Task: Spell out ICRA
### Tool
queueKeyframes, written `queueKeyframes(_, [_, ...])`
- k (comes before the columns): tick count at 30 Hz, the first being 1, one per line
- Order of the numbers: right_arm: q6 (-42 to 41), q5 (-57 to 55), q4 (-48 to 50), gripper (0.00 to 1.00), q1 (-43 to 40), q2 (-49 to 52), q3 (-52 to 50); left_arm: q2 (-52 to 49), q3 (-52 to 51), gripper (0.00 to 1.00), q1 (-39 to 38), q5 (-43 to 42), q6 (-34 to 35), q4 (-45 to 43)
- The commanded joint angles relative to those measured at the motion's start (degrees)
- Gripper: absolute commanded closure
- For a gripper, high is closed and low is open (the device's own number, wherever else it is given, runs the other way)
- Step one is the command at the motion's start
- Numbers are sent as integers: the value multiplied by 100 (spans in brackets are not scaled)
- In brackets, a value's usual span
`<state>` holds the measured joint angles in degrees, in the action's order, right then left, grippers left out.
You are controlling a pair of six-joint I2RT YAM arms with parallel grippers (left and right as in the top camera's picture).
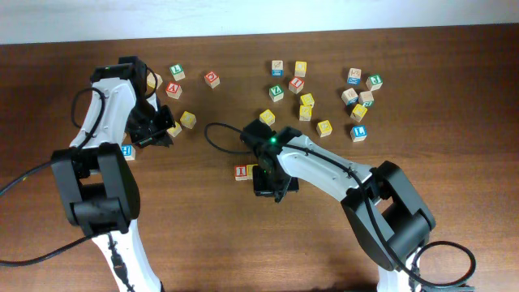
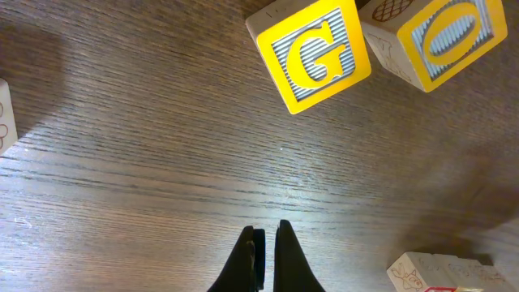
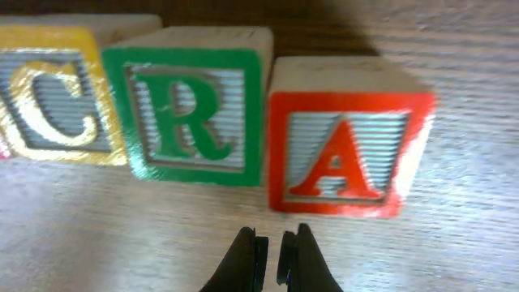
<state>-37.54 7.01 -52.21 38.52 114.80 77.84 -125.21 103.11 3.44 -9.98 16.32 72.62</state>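
At the far left, the left arm point(image 1: 105, 113) hangs over bare table point(image 2: 146, 162) near a yellow G cube point(image 2: 312, 53) and a yellow O cube point(image 2: 442, 36). The left jaws are shut on nothing, apparently held clear of the work. Mid-table, the red I cube point(image 1: 242, 172) lies face up and opens the word. Beyond it the yellow C cube point(image 3: 49, 97), green R cube point(image 3: 190, 113) and red A cube point(image 3: 345, 150) stand side by side, touching, letters upright so they read in order. The A sits a shade out of line. The row's long axis runs sideways across the table. The right jaws, closed and empty, hover just before R and A, so the word looks complete.
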Motion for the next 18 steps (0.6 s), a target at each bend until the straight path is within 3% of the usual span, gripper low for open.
queueKeyframes(1, [-46, -466, 52, 96, 42, 2, 107, 116, 118, 100, -4, 42, 76, 9])
queueKeyframes(18, [22, -522, 459, 96, 39, 0, -111, 116, 118, 100, -7, 39, 76, 15])
